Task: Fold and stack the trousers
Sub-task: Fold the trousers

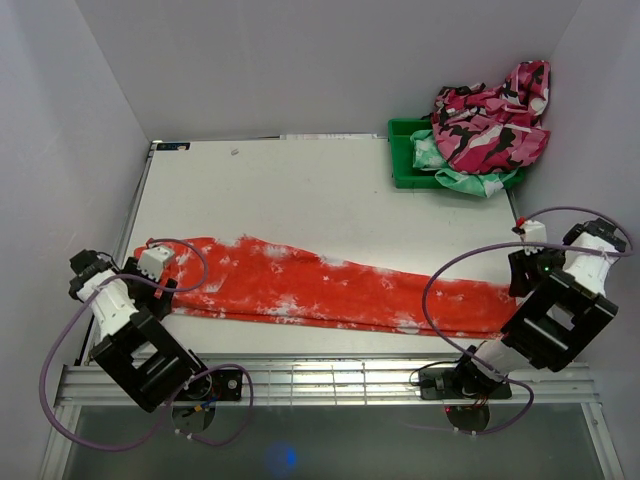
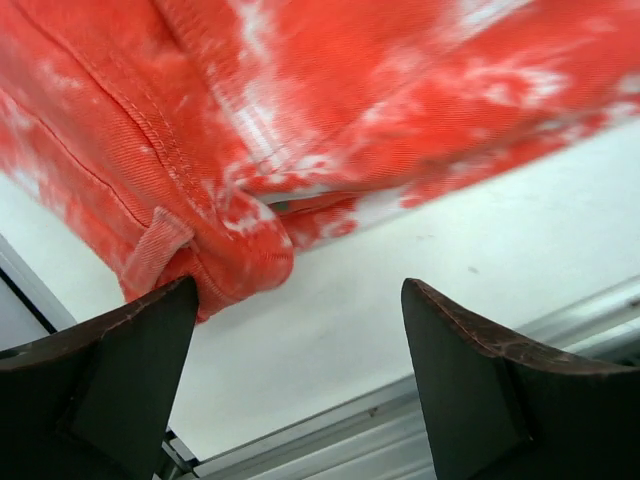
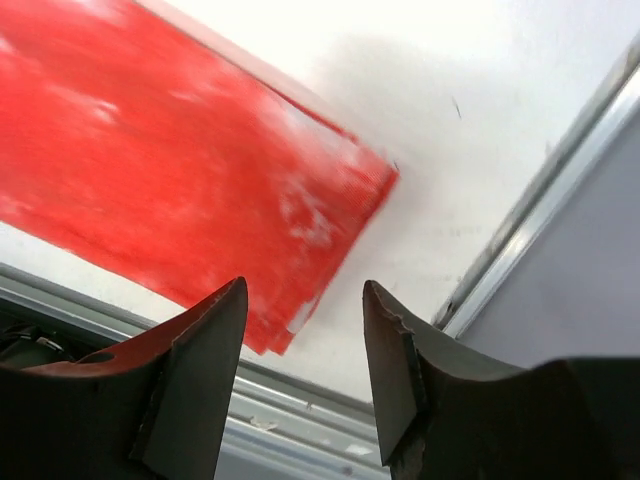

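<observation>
Top external view: the trousers (image 1: 330,290) lie stretched lengthwise across the near tabletop (image 1: 300,190). The left claw (image 2: 298,310) gapes wide, empty, at the waistband corner; the right claw (image 3: 305,305) is parted over the blurred hem, apparently holding nothing.

White table (image 1: 300,190) with flat trousers (image 1: 330,290), green bin (image 1: 403,160)

No text, label, brand or number can be read anywhere.
</observation>
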Controlling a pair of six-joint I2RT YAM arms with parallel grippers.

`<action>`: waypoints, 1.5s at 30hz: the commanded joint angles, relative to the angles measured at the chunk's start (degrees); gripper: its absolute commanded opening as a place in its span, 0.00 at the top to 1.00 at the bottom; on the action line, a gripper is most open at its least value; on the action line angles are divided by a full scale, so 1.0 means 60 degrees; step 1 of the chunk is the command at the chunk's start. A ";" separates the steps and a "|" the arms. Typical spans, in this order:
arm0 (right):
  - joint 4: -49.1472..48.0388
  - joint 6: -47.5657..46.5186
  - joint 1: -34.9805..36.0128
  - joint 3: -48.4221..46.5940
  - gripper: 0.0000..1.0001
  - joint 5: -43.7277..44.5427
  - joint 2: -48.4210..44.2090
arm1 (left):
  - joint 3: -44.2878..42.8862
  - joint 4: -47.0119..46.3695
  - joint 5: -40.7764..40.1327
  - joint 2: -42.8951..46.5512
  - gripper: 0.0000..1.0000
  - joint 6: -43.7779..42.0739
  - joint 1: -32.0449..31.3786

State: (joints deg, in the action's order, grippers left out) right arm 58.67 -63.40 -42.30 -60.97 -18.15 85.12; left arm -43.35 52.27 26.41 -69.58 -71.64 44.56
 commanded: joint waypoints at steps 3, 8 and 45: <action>0.1822 -0.1313 0.2253 0.0316 0.47 -0.1923 -0.2097 | -0.1750 0.4659 0.2993 0.0363 0.12 -0.2050 -0.0014; 0.1282 -0.0862 0.4995 0.1591 0.58 -0.2467 -0.3258 | -0.1375 0.4692 0.3407 0.0522 0.36 -0.2385 -0.1078; -0.3202 0.3021 1.1340 0.1812 0.67 -0.0286 -0.1296 | -0.0627 0.0546 0.3230 -0.0971 0.44 -0.0306 -0.5667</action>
State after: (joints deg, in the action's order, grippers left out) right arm 40.14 -47.97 23.18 -47.64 -18.22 78.78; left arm -47.37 54.04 43.44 -76.79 -70.06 12.53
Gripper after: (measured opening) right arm 0.327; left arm 0.558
